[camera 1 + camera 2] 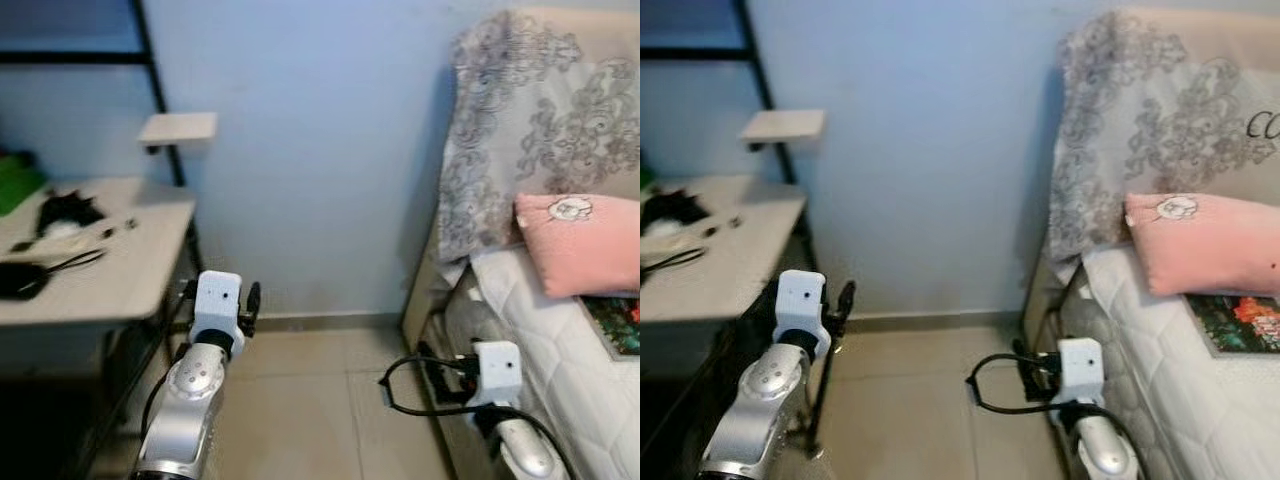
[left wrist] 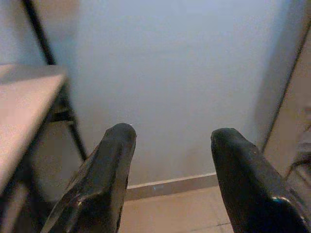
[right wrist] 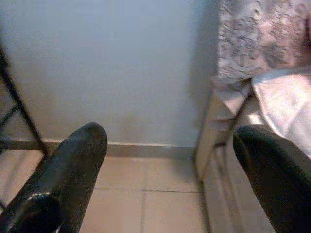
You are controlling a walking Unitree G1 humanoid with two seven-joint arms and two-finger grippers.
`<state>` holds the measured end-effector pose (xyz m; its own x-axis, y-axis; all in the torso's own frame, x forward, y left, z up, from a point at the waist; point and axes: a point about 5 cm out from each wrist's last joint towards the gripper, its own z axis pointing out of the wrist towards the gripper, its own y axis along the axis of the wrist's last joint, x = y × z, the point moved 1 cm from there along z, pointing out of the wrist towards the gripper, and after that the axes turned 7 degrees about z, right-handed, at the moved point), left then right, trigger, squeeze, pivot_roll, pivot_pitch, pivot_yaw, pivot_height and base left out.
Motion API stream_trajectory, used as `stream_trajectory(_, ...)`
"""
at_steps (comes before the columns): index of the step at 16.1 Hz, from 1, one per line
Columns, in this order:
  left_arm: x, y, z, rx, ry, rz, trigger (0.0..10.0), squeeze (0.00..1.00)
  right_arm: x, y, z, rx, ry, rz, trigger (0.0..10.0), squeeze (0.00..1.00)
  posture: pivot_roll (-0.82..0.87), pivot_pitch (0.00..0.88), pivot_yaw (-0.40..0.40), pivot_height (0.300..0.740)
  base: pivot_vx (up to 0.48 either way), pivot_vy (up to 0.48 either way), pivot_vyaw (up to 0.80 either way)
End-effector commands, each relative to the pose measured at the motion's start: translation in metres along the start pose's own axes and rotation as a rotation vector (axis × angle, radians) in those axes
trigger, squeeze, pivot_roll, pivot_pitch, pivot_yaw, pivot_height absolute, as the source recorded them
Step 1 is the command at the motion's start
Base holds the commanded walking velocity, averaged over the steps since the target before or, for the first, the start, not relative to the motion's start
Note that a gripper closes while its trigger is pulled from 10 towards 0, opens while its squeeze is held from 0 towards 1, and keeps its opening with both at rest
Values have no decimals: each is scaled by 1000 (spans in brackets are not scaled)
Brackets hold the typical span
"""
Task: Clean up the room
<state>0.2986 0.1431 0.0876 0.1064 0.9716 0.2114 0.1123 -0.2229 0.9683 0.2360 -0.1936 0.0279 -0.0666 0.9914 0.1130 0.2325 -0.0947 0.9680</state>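
Observation:
A pink pillow (image 1: 580, 243) lies on the bed (image 1: 560, 340) at the right, with a colourful book (image 1: 622, 326) beside it. A patterned grey blanket (image 1: 530, 120) hangs over the headboard. On the white desk (image 1: 120, 260) at the left lie black cables and small items (image 1: 60, 215) and something green (image 1: 18, 180). My left gripper (image 2: 170, 145) is open, held low beside the desk and pointing at the blue wall. My right gripper (image 3: 170, 150) is open too, held low next to the bed frame. Nothing sits between either pair of fingers.
A blue wall (image 1: 320, 150) stands straight ahead above a beige tiled floor (image 1: 310, 400). A black metal shelf frame with a small white shelf (image 1: 178, 127) rises over the desk. The gap between desk and bed is narrow.

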Motion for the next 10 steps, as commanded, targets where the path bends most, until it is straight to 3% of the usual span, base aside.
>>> stream_trajectory(1,-1,5,1,-19,-6,10,10000,0,-1,6,3,-16,1,-6,10000,0,105,0,2,740,480,0,0)
stream_trajectory(10,5,5,4,-28,-11,27,10000,0,-4,8,5,-21,-11,-9,10000,0,109,0,0,740,480,0,0)
